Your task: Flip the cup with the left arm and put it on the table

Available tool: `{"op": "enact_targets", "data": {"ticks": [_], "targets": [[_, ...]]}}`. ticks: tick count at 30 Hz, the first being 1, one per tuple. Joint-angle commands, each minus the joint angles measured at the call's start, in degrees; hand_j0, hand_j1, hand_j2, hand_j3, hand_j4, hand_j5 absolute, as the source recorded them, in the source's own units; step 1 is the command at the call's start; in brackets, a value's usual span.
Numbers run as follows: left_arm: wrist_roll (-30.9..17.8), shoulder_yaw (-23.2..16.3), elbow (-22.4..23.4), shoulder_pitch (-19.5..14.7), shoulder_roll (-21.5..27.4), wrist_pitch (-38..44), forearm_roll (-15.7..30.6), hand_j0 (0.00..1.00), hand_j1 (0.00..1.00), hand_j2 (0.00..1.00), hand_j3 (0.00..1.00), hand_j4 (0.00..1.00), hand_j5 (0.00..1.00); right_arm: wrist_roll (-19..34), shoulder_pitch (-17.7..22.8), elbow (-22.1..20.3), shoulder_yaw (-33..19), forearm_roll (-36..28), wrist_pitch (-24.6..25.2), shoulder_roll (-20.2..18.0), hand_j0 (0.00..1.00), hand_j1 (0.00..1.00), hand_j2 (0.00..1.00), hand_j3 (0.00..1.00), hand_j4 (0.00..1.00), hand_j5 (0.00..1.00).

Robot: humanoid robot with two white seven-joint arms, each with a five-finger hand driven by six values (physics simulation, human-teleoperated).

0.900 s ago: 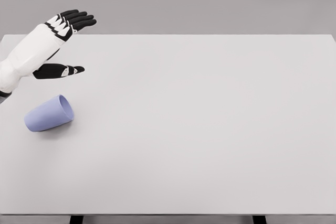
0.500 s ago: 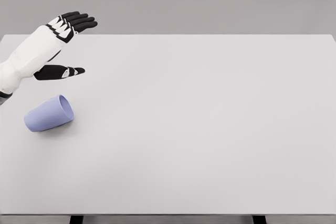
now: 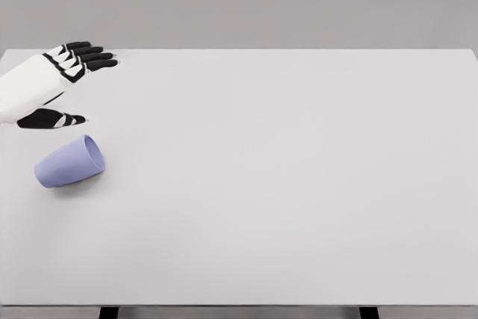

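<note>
Cup (image 3: 69, 163) lies on its side at the near-left of the bench (image 3: 299, 184), mouth facing right. Beyond it, left hand (image 3: 56, 84) hovers wide, holding nothing. Risk: a glancing touch could roll the cup off the edge.

Bright, even, soft light all over; my view is flat and clean. The tabletop (image 3: 299, 184) is pale with no glare. The cup (image 3: 69, 162) throws only a faint, blurred shadow beneath it. Everything is sharp edge to edge, with no bending at the borders.
</note>
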Motion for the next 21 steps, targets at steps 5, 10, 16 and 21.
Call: {"op": "enact_targets", "data": {"ticks": [5,10,16,21], "targets": [[0.1,-0.3,-0.4,-0.1,8.9,0.0,0.3,1.0,1.0,1.0,1.0,1.0,1.0,0.0,0.1,-0.1,0.0,0.0,0.0,0.0,1.0,1.0,1.0,1.0,1.0,1.0],[0.2,-1.0,0.3,0.3,12.0,0.0,3.4,1.0,1.0,1.0,1.0,1.0,1.0,0.0,0.0,0.0,0.0,0.0,0.0,0.0,1.0,1.0,1.0,1.0,1.0,1.0],[0.0,-10.2,3.0,0.4,13.7,0.0,17.7,1.0,1.0,1.0,1.0,1.0,1.0,0.0,0.0,-0.1,0.0,0.0,0.0,0.0,1.0,1.0,1.0,1.0,1.0,1.0],[-3.3,-12.8,2.5,0.4,17.5,0.0,22.4,1.0,1.0,1.0,1.0,1.0,1.0,0.0,0.0,0.0,0.0,0.0,0.0,0.0,1.0,1.0,1.0,1.0,1.0,1.0]]}}
